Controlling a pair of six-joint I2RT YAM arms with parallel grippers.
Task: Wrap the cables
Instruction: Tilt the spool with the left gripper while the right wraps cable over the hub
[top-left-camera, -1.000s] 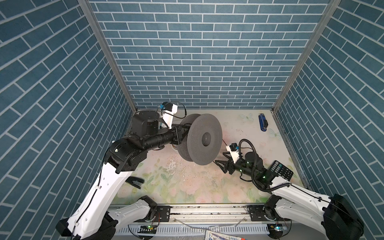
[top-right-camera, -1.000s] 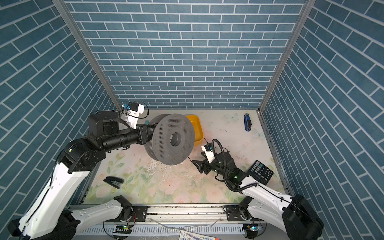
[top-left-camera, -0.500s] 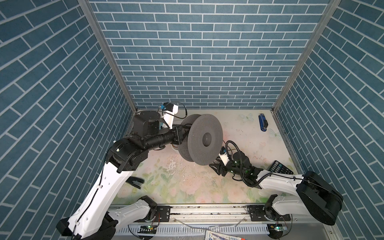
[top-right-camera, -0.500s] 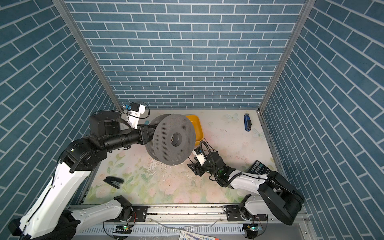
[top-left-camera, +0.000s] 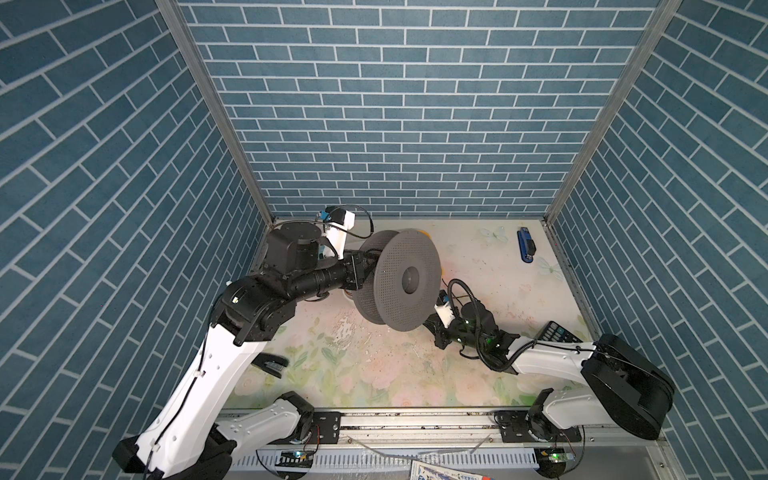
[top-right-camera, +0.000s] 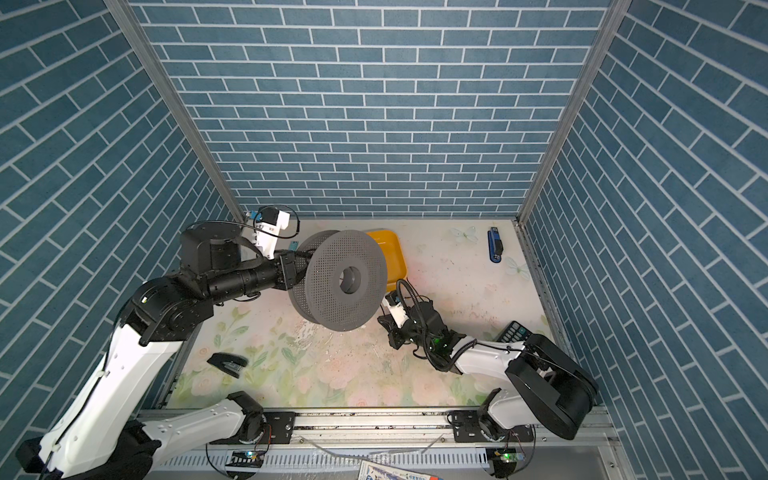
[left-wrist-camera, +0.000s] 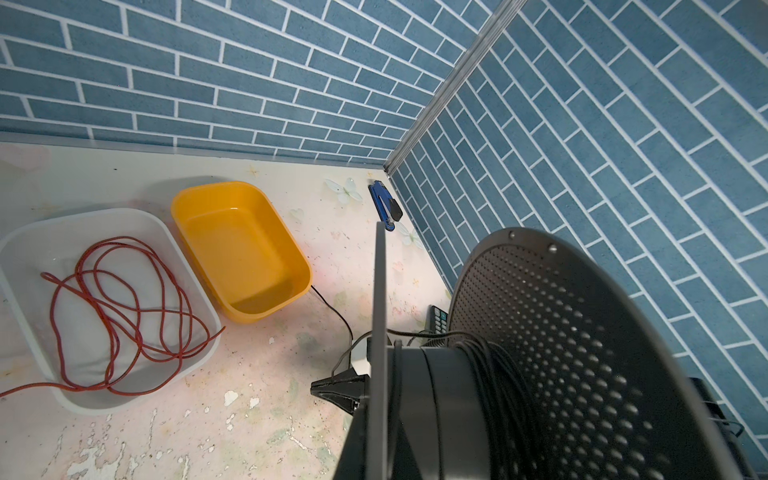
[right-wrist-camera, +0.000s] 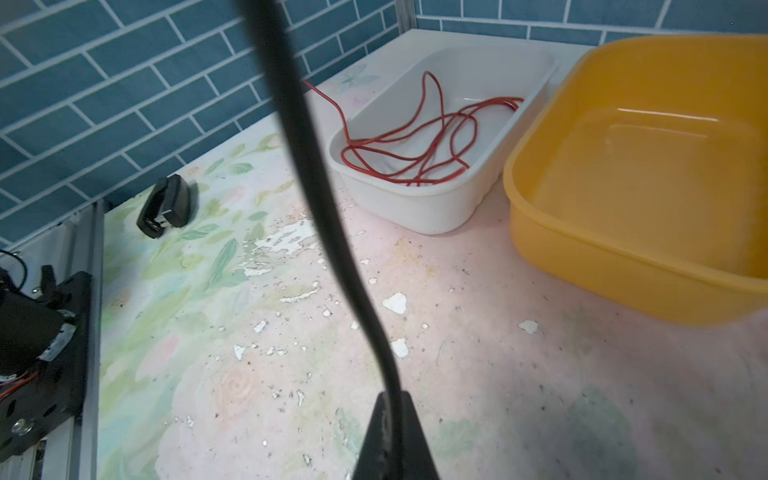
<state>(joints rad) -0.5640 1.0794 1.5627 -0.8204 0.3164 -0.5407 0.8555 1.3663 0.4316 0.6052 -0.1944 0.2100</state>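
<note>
The left gripper (top-left-camera: 360, 269) is clamped on the rear flange of a big grey perforated spool (top-left-camera: 390, 299). It holds the spool off the table (top-left-camera: 374, 374) with the axle roughly level, a pose that leaves the hub open on the side where wire can be fed on. In the left wrist view the black cable (left-wrist-camera: 492, 374) sits in several turns round that hub, between the two flanges. A loose strand drops from it to the table and runs toward the near corner of the yellow tub (left-wrist-camera: 178, 203). The right gripper (right-wrist-camera: 390, 401) is low, just beside and below the spool's front flange in both top views, with its jaws together on that same cable. In its wrist view the wire rises out of the pinched tips and leaves the frame upward, presumably toward the spool. Pinching the strand close to the spool looks meant to keep the slack short and guided — so that a coming turn lands on the hub rather than slipping over a flange. The wrapping seems part done, with a tail left lying on the table. The red wire (left-wrist-camera: 124, 286) lies loose in the white tray (left-wrist-camera: 25, 232), apart from all this — it plays no part in the present grip.
</note>
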